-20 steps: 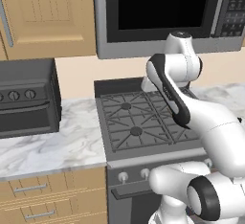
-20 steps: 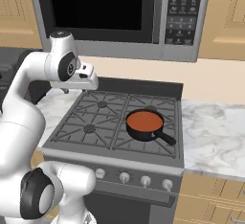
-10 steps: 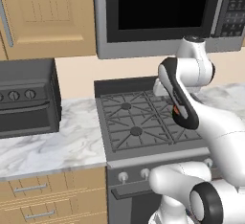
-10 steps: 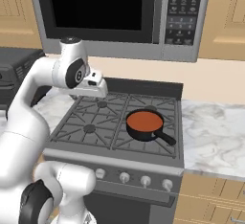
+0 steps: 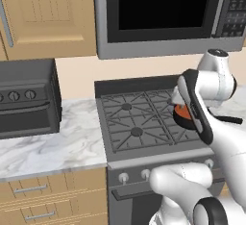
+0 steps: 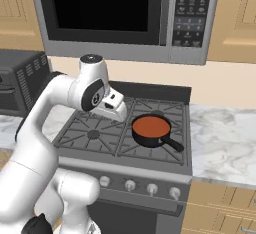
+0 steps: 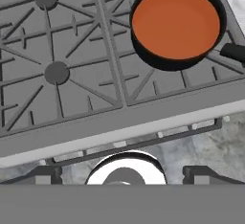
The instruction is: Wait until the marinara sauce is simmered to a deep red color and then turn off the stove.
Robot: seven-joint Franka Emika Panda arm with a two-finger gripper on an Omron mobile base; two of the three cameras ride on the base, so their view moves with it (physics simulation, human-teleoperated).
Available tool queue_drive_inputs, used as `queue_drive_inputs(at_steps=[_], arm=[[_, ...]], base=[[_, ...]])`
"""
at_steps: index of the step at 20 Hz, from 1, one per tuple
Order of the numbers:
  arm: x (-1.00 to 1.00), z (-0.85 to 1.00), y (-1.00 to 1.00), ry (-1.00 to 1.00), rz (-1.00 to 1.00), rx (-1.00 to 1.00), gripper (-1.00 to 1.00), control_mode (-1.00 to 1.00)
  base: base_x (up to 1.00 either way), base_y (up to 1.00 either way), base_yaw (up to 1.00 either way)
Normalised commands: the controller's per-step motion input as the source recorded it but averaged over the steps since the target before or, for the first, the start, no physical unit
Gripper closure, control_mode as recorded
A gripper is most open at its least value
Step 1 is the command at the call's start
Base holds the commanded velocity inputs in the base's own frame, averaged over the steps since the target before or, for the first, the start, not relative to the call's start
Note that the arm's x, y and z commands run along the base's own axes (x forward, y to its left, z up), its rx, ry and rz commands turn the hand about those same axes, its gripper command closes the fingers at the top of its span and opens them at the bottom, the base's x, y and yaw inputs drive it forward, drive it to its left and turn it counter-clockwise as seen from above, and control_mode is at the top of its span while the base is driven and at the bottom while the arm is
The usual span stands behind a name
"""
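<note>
The marinara sauce [image 6: 151, 126] is a smooth orange-red disc in a small black pan [image 6: 145, 139] on the stove's front right burner. The pan's handle [image 6: 174, 145] points to the front right. In the left base view my arm covers most of the sauce [image 5: 181, 109]. The stove [image 6: 94, 134] is a dark grey gas range with silver knobs [image 6: 130, 185] along its front. My gripper [image 6: 116, 109] hangs above the middle of the grates, left of the pan. In the hand view its fingertips [image 7: 46, 173] stand wide apart, open, with the sauce [image 7: 175, 23] at upper right.
A black toaster oven [image 5: 26, 104] sits on the marble counter [image 5: 57, 147] left of the stove. A microwave [image 6: 115, 13] hangs low over the burners. More counter [image 6: 225, 138] lies to the right, with wooden cabinets above and drawers below.
My arm has swung right and lower, carrying the hand from the stove's back left to above the grates near the pan. The pan has not moved and the gripper stays open.
</note>
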Motion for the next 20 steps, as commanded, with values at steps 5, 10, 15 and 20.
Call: queue_drive_inputs(at_steps=[5, 10, 15, 20], arm=[[-0.19, -0.3, -0.52, 0.0, -0.34, 0.12, -1.0, -1.0], [-0.28, -0.3, -0.6, -0.06, -0.24, 0.17, -1.0, -1.0], [-0.31, -0.25, -0.74, -0.06, -0.21, 0.23, -1.0, -1.0], [-0.36, -0.15, -0.63, -0.01, -0.12, 0.19, -1.0, -1.0]], base=[[0.0, 0.0, 0.0], [0.0, 0.0, 0.0], [0.0, 0.0, 0.0], [0.0, 0.0, 0.0]])
